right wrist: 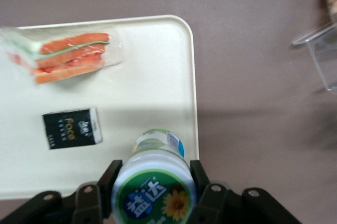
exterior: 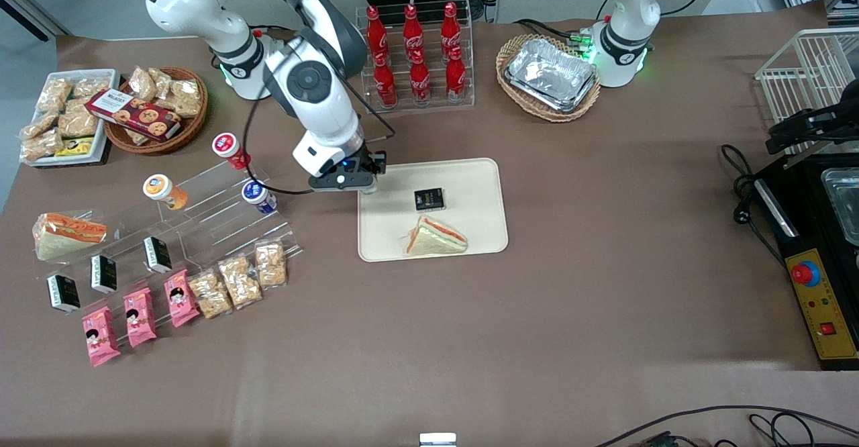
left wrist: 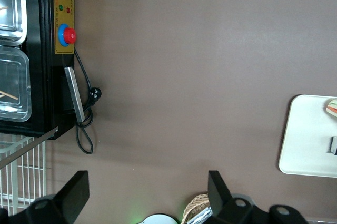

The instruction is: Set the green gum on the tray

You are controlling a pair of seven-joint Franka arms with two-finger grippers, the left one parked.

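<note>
**Holding green gum over tray corner**

Gripper [exterior: 368, 180]: above the tray [exterior: 470, 242], at the corner far from the front camera, on the clear stepped rack's side. Fingers clamped on the gum [right wrist: 154, 187], one on each side of the bottle just under the lid.

Gum: green body, white lid with green print and a flower on top. Held upright between the fingers, above the tray's rim; whether it touches the tray cannot be told. In the front view it is hidden by the gripper.

Tray: cream, rounded corners, low rim, flat on the brown table [exterior: 604, 299], near the middle.

On the tray:
- black box [exterior: 429, 199], small, flat, with pale lettering; just beside the gripper, apart from the rim.
- sandwich [exterior: 435, 237], wrapped, triangular, red and green filling; nearer the front camera than the black box.

Off the tray, toward the working arm's end:
- clear stepped rack, bearing an orange bottle [exterior: 164, 191], a red bottle [exterior: 230, 150] and a blue bottle [exterior: 258, 196]; the blue one is the nearest to the tray.

Farther from the front camera than the tray:
- cola bottles [exterior: 416, 58], red, in a clear stand.
</note>
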